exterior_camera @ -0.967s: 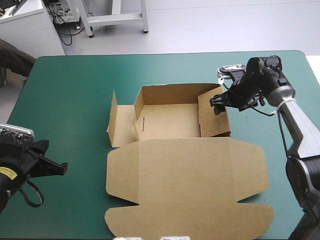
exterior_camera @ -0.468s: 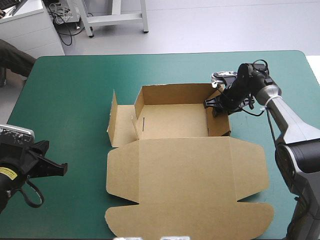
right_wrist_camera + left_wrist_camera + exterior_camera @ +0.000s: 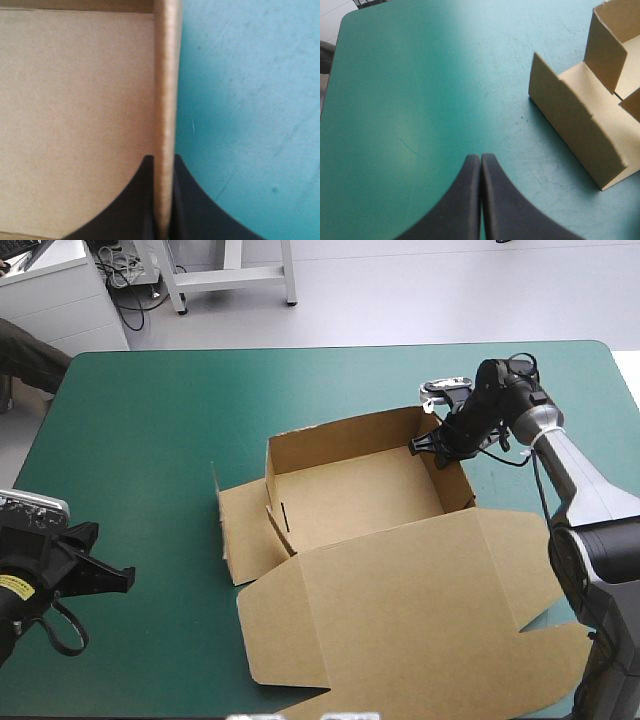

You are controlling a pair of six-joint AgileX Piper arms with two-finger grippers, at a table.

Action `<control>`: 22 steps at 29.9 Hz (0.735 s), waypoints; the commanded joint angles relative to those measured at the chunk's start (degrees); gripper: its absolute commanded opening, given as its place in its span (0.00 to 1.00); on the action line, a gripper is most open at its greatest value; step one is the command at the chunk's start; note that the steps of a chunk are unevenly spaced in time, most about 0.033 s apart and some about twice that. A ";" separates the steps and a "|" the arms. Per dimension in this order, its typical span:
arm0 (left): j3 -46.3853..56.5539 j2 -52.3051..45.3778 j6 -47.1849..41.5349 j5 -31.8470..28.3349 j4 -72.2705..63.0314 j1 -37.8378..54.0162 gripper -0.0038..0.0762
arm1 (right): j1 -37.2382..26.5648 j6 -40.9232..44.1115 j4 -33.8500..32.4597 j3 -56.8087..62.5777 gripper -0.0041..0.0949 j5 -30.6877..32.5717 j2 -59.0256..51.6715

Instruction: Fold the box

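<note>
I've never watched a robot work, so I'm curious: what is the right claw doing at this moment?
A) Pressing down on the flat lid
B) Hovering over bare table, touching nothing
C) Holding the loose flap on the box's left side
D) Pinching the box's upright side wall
D: the right wrist view shows the right claw all but shut, with the thin top edge of the box's side wall clamped in it.

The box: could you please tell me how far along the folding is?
Done: the box has its far side and right side raised. In hand: the right gripper is shut on the right wall. To do: the left flap lies outward, untucked, and the lid lies flat; the left gripper is shut, apart from the box.
</note>
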 commanded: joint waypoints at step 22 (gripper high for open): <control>-1.46 1.46 -3.22 -3.67 -1.43 0.15 0.05 | -20.05 -14.89 16.75 -4.02 0.02 2.80 -23.44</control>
